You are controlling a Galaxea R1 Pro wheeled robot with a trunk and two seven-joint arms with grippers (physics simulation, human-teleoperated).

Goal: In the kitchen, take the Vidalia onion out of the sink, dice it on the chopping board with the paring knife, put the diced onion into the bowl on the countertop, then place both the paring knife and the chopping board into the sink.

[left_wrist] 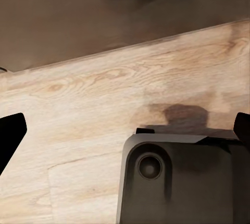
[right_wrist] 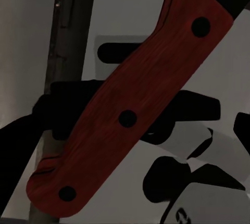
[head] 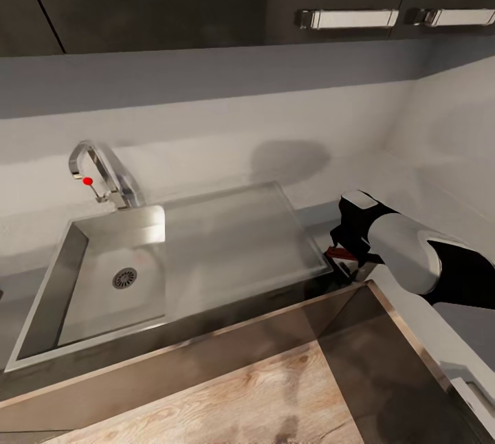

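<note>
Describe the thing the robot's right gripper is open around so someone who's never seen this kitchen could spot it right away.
Start at the rectangular stainless steel sink with the red-knobbed chrome tap, then follow its flat drainboard to the far end. There the right gripper is open around a paring knife. Its reddish-brown wooden handle with three dark rivets sets it apart from the grey surroundings.

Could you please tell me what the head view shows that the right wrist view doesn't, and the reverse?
Head view alone: the sink with its round drain, the chrome tap with its red knob, the drainboard, the wood floor and the cabinet handles.

Right wrist view alone: the three dark rivets along a reddish-brown wooden handle.

Both: that knife handle between the right gripper's open fingers; the head view catches just a reddish sliver of it.
</note>
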